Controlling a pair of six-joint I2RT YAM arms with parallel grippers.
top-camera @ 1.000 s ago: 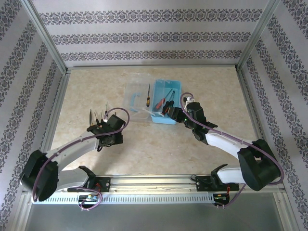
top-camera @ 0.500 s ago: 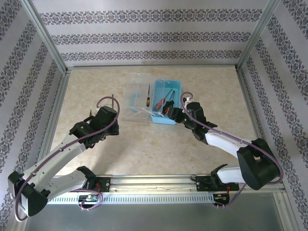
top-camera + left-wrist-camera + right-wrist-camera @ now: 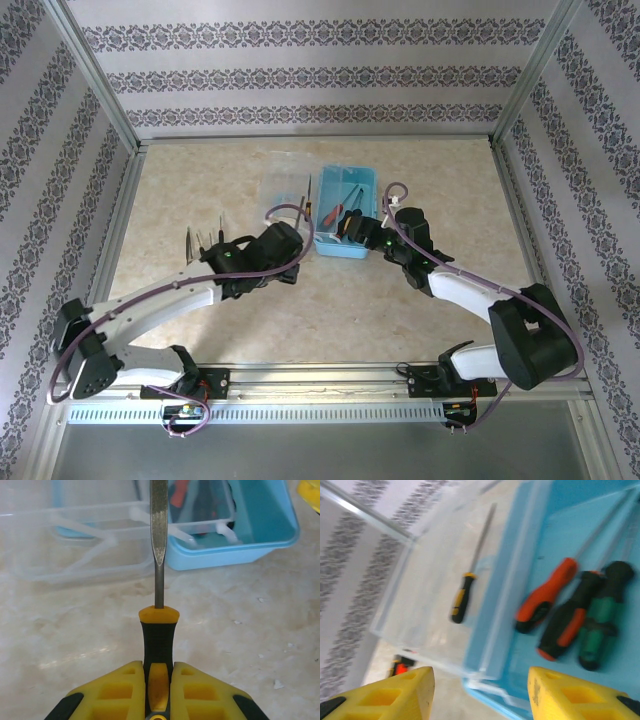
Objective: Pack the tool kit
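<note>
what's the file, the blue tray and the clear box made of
File: dull grey shaft with fine rough teeth, likely steel; handle matte black and yellow, probably plastic or rubber. Blue tray: smooth, opaque, slightly glossy, looks like moulded plastic. Clear box: see-through with thin ribs, likely plastic too.

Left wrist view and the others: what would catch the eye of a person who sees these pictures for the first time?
First the yellow left claw, shut on a file with a yellow-and-black handle, its steel blade pointing toward the clear tray and the blue box. Then the three screwdrivers, orange, black-orange and green, lying side by side in the blue box in front of the open right claw.
</note>
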